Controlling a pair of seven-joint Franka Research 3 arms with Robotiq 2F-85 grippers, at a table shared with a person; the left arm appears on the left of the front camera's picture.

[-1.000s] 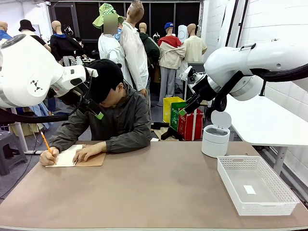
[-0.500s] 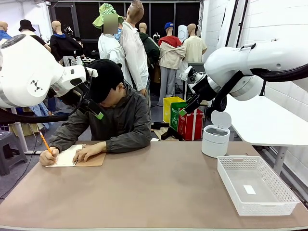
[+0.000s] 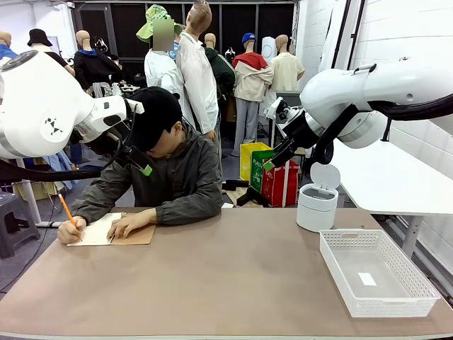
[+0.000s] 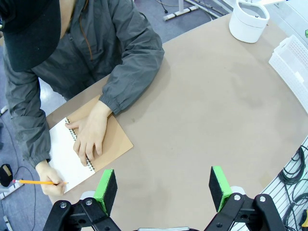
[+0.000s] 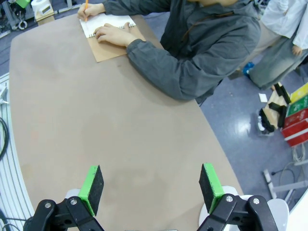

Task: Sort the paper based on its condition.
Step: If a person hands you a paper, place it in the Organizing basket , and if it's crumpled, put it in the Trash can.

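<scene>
No loose sheet of paper is in view. At the table's far left, a person writes with an orange pencil (image 3: 67, 210) on the white page of a spiral notebook (image 3: 99, 230) with a brown cover, the other hand (image 3: 131, 223) flat on it. The notebook (image 4: 62, 154) also lies below my left gripper (image 4: 163, 185), which hangs open and empty high above the table. My right gripper (image 5: 151, 185) is open and empty too, raised over the table's right side, with the notebook (image 5: 108, 21) far off. In the front view the left gripper (image 3: 138, 164) and right gripper (image 3: 272, 157) hover at the person's head height.
A white plastic basket (image 3: 352, 233) stands at the table's right, with a small white slip on its floor. A white round bin (image 3: 316, 205) with its lid up sits at the back edge, behind the basket. The brown tabletop (image 3: 233, 283) is bare in the middle.
</scene>
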